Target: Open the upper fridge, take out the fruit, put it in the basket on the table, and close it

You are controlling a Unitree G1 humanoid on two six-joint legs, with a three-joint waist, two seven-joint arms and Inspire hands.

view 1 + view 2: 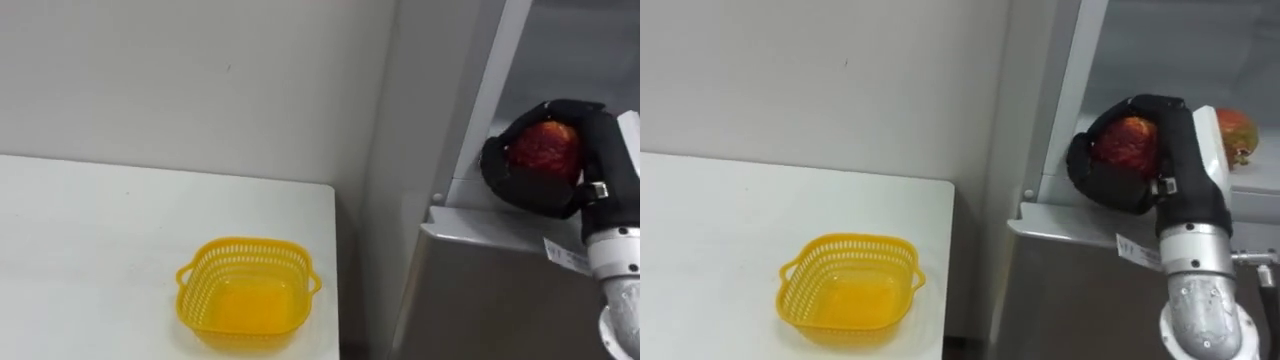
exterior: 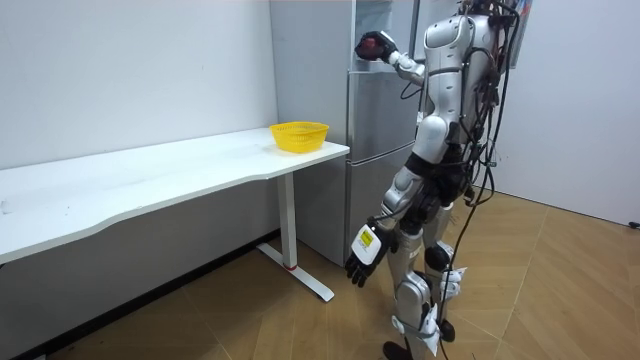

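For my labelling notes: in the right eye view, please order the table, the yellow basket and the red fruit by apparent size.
1. Table.
2. Yellow basket.
3. Red fruit, partly covered by the right hand holding it.
Real sizes stay unsure: distances differ.

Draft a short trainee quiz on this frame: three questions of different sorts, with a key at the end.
1. True or false: the right hand is curled round a red fruit at the open upper compartment of the fridge.
2. Multiple choice: the yellow basket on the white table holds A) a red fruit, B) nothing, C) a bottle.
3. Fill in: in the room view the left hand hangs by the robot's side, holding ___.
Key: 1 true; 2 B; 3 nothing.
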